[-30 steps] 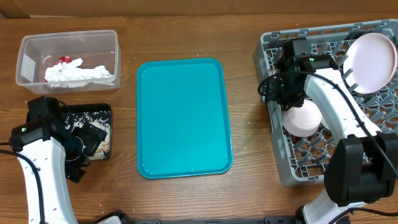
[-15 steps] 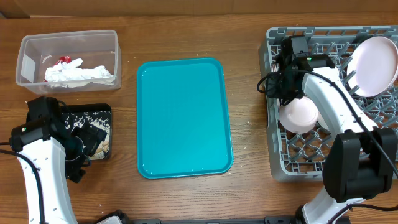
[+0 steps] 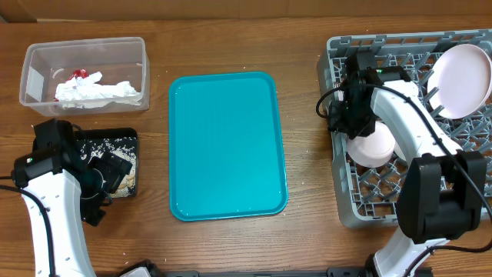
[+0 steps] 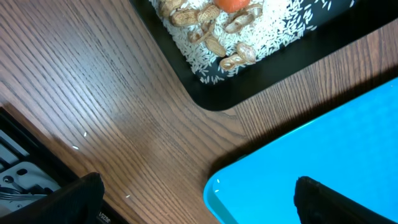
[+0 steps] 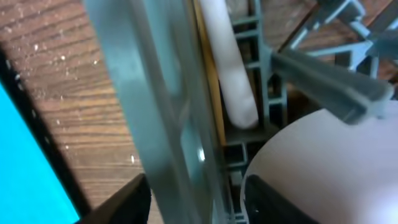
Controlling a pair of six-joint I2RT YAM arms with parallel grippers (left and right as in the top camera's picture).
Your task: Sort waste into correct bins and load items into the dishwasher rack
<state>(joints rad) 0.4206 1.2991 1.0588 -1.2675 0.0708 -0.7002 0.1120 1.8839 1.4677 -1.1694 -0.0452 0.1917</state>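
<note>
Along the left wall of the dishwasher rack (image 3: 342, 208), the right gripper (image 3: 346, 125) straddles the rim; whether it pinches, I cannot tell. A small bowl (image 3: 374, 146) sits just inside. Loading seems finished: next, back off cleanly. Left gripper (image 4: 199, 202) gapes wide

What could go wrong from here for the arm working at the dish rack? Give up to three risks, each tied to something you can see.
1. The right gripper straddles the left wall of the dishwasher rack, so a lift or sideways pull could drag the whole rack.
2. The small bowl sits close beside that gripper and could be knocked when the arm pulls away.
3. The large plate leans on edge in the rack; a jolt might tip it.
</note>
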